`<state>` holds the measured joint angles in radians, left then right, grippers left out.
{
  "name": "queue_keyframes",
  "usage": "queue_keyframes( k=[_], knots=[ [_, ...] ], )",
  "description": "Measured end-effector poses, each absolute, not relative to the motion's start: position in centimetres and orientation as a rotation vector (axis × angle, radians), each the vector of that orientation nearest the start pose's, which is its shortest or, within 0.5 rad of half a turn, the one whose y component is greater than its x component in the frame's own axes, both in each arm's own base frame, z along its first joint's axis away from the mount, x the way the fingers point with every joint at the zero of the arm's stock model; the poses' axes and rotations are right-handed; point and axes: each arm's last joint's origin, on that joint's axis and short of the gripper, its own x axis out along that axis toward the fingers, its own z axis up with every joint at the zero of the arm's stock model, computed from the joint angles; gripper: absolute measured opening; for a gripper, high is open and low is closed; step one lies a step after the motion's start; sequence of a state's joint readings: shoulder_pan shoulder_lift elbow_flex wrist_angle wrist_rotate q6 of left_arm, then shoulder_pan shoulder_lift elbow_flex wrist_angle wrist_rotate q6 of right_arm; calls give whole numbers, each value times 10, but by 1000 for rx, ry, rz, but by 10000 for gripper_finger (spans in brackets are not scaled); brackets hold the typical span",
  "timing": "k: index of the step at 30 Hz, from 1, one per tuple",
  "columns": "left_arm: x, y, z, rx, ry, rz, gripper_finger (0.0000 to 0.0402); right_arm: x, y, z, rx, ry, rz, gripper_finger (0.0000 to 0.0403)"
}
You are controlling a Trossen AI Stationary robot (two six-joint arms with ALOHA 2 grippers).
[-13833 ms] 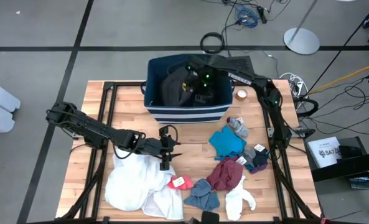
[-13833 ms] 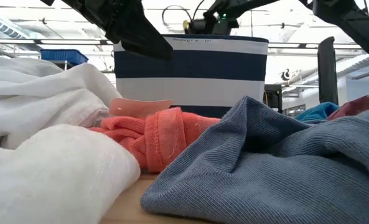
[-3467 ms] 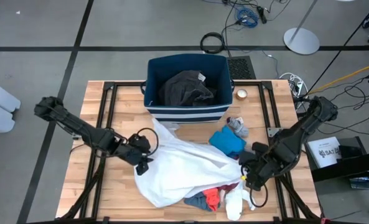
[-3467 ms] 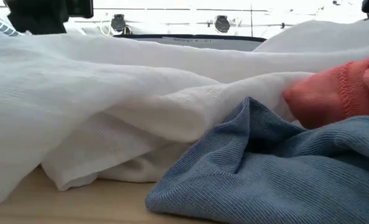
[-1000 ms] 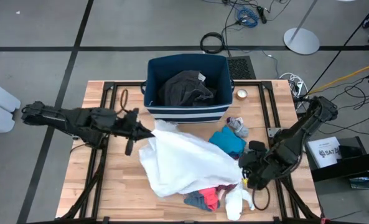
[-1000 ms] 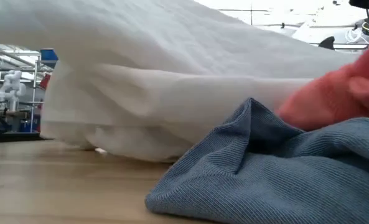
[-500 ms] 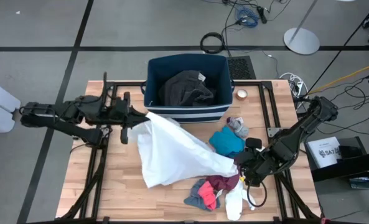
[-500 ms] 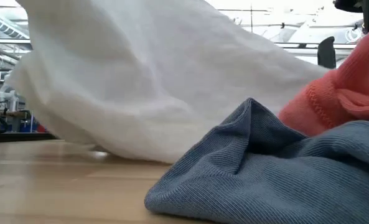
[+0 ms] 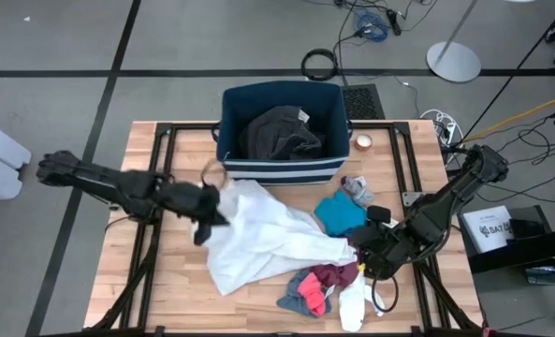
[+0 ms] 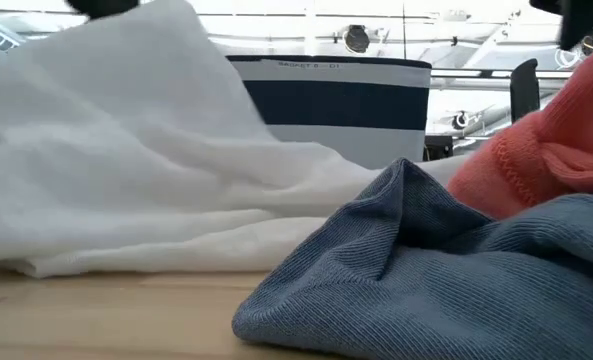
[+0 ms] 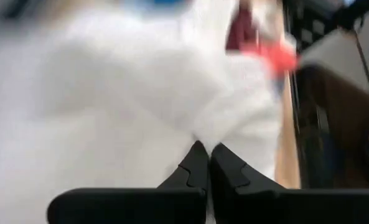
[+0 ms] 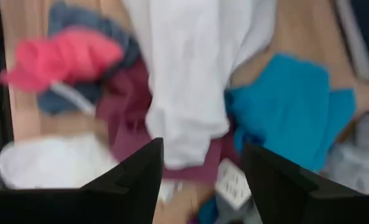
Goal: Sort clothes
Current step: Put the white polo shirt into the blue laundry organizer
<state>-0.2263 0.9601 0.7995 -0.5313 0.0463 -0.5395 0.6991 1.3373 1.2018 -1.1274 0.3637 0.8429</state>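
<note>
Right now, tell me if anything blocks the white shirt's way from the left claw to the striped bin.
Nothing visible does. The left claw is shut on the white shirt just in front of the bin, with only bare table between them. The bin's open top holds a dark grey garment with room left. The shirt's far end drapes over the small clothes.

Between the right gripper's (image 12: 200, 180) spread fingers (image 12: 137, 177) a white garment (image 12: 193, 74) hangs over a maroon piece (image 12: 125, 106), with a red piece (image 12: 63, 59) and a teal piece (image 12: 284, 106) on the table (image 12: 22, 25).
</note>
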Motion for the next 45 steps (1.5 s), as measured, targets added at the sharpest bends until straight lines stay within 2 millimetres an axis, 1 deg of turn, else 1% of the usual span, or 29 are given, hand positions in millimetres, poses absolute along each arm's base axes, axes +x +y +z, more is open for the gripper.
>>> queue_keyframes(
  k=[5,7,9,12,16,19,21,23,26,30,34,37,40,42,45],
  knots=[
    [203,-70,235,-559,838,-132,1,204,144,298,83,933,-196,203],
    [209,-80,222,-582,872,-160,1,212,142,293,69,871,-202,203],
    [213,-89,210,-579,912,-177,1,222,137,283,58,822,-192,203],
    [220,-99,195,-578,971,-176,1,236,127,261,43,748,-185,203],
    [229,-110,179,-605,1012,-212,1,255,104,238,51,578,-197,203],
    [236,-118,172,-629,1011,-258,1,262,88,228,26,483,-213,203],
    [240,-121,170,-654,1004,-287,2,263,81,223,11,453,-222,203],
    [244,-123,169,-666,981,-317,5,262,76,218,-5,466,-233,203],
    [247,-124,169,-674,943,-315,23,261,73,212,-14,483,-244,203],
    [250,-124,170,-616,898,-305,64,258,72,207,-21,499,-242,203],
    [255,-124,176,-596,858,-285,111,257,72,205,-25,509,-243,203],
    [264,-125,190,-533,792,-314,144,258,72,202,-29,519,-245,203],
    [275,-128,210,-410,688,-358,167,263,74,193,-36,534,-246,203],
    [281,-129,224,-321,637,-378,176,268,76,186,-44,543,-244,203],
    [286,-127,239,-230,665,-379,179,273,77,177,-60,559,-234,203]
  ],
)
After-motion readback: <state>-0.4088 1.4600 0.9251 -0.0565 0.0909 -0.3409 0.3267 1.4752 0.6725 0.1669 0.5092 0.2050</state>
